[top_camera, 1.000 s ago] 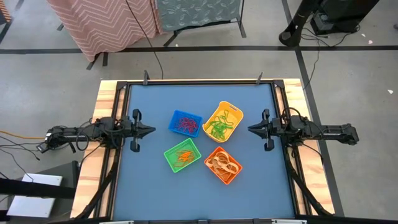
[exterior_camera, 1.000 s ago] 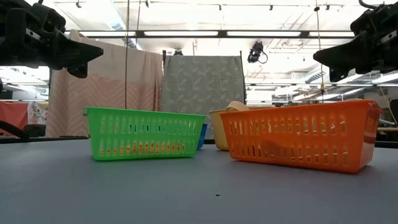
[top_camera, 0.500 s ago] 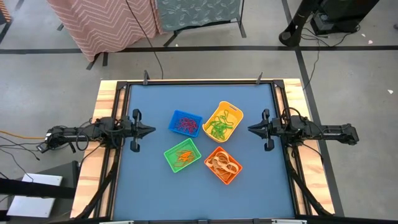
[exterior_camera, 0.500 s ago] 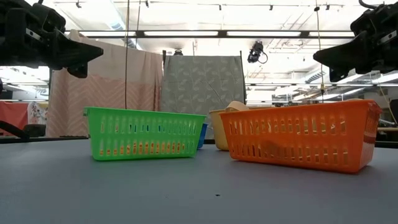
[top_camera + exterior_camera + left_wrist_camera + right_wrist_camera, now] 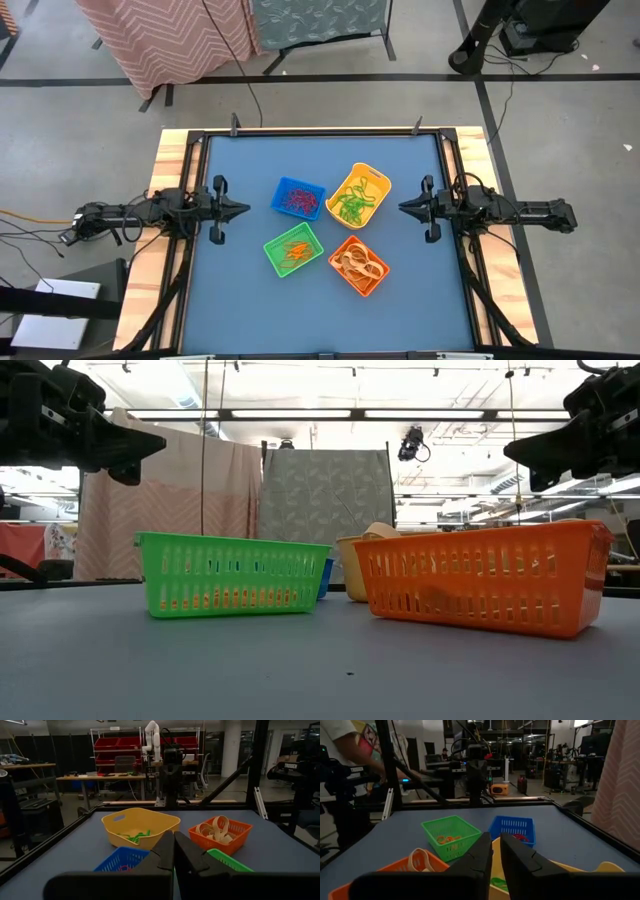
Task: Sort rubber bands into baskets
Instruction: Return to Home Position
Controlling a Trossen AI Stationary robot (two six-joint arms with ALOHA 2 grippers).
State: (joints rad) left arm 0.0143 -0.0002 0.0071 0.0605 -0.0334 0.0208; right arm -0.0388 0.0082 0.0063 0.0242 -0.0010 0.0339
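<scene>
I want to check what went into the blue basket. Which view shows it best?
The high view: the blue basket lies open from above, red bands inside. The low view hides most of it behind the green basket; the wrist views show it partly.

A grey concrete floor (image 5: 560, 110) crossed by dark tape lines surrounds the blue-topped bench (image 5: 240, 300). Patterned fabric screens (image 5: 325, 495) stand behind. Strip lights (image 5: 430, 413) run overhead.

Overhead shot is evenly lit and pretty crisp, with barely any shadows on the blue table (image 5: 240, 300). The low cam gets long ceiling strip lights (image 5: 300, 414) blowing out a bit, so both arms go near-silhouette against them. Both wrist cams are way dimmer, murky room behind, and the near fingers (image 5: 167, 852) look soft.
</scene>
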